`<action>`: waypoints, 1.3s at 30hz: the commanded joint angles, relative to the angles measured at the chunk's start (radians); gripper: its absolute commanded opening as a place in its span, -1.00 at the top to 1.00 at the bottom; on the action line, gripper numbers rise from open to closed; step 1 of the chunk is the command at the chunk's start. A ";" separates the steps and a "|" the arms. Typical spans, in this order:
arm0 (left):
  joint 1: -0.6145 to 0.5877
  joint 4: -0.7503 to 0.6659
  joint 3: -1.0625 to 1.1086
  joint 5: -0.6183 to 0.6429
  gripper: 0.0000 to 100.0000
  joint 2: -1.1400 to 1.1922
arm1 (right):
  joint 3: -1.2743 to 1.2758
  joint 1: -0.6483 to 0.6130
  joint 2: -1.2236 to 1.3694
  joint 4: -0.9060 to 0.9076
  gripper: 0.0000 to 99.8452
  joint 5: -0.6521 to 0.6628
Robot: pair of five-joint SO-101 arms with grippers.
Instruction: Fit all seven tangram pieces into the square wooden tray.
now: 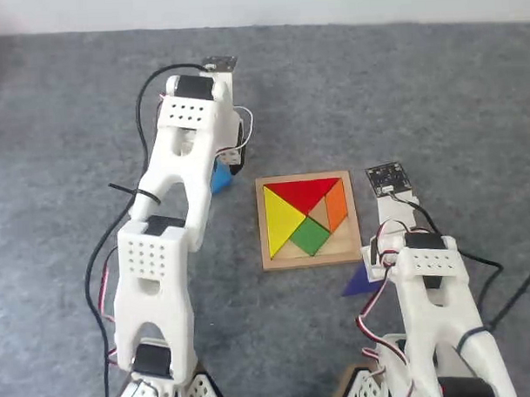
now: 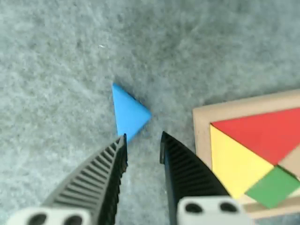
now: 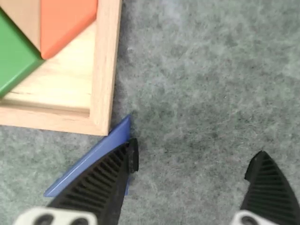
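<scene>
Near the middle of a grey felt table (image 1: pixel 436 105): the square wooden tray (image 1: pixel 308 260). Holds a red triangle (image 1: pixel 304 194) at 12 o'clock, a yellow triangle (image 1: pixel 280 217) at 9, an orange piece (image 1: pixel 337 205) at 3 and a green square (image 1: pixel 310 237) toward 6, with bare wood at the 5 o'clock corner.

At about 10 o'clock from the tray, flat on the felt: a light blue triangle (image 2: pixel 130 112), apart from the rim. Just short of it, the left tool (image 2: pixel 143 138), fingers parted by a narrow gap, gripping nothing.

Off the tray's 5 o'clock corner: a dark blue piece (image 3: pixel 89 161), possibly touching the rim. Over it, the right tool (image 3: pixel 196 154), spread wide and empty, one finger (image 3: pixel 105 183) across the piece.
</scene>
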 commanded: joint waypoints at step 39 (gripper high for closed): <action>-0.066 -0.051 -0.150 -0.092 0.88 0.222 | 0.008 -0.013 -0.004 0.008 0.28 0.011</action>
